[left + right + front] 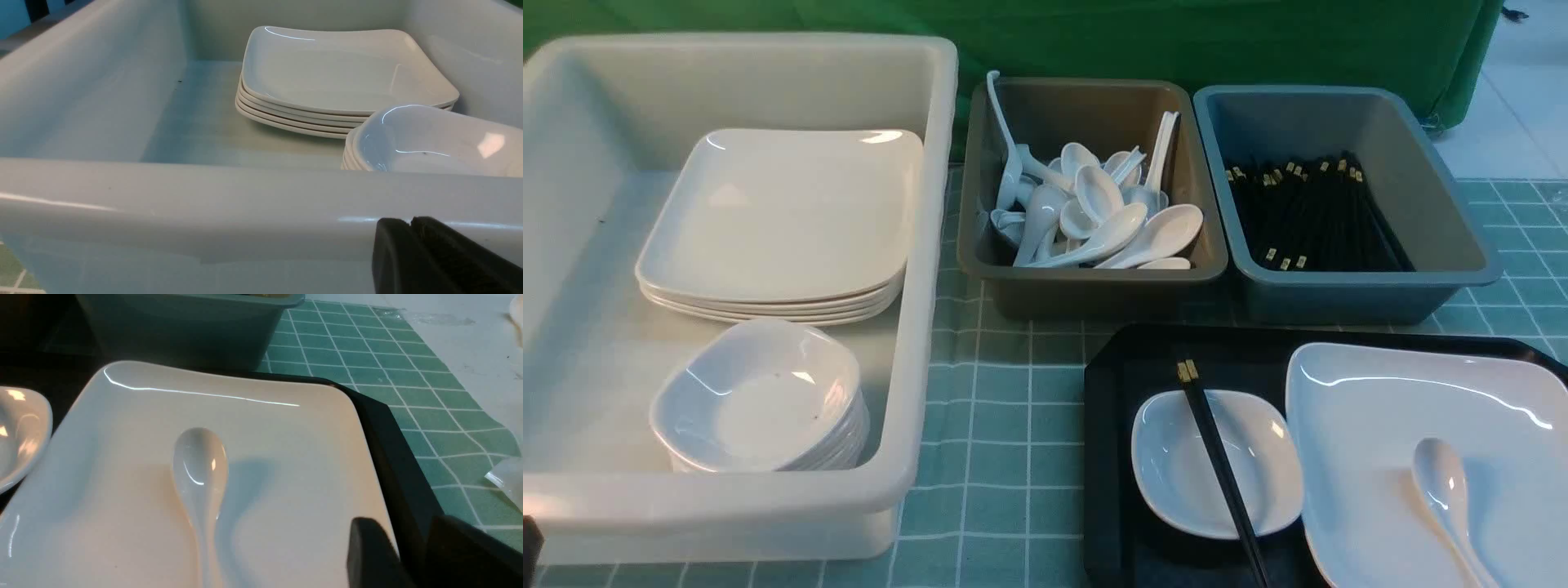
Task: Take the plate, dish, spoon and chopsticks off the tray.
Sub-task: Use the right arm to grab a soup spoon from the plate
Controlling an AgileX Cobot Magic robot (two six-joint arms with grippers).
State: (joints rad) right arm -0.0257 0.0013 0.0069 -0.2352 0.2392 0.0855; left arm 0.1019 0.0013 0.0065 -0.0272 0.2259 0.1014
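A black tray (1107, 384) sits at the front right. On it a small white dish (1176, 465) has black chopsticks (1217, 457) lying across it. Beside it a large white plate (1380, 392) holds a white spoon (1441, 482). In the right wrist view my right gripper (404, 522) is open and empty, one finger over the plate (286, 457) and the other past the tray's rim (392, 428); the spoon (200, 465) lies apart from it. My left gripper (410, 221) is shut and empty, just outside the white bin's near wall (204, 192).
The white bin (931, 245) at the left holds a stack of plates (776, 220) and a stack of dishes (760, 400). A brown bin (1094, 286) holds several spoons. A blue-grey bin (1364, 290) holds chopsticks. A checked green cloth (1005, 392) covers the table.
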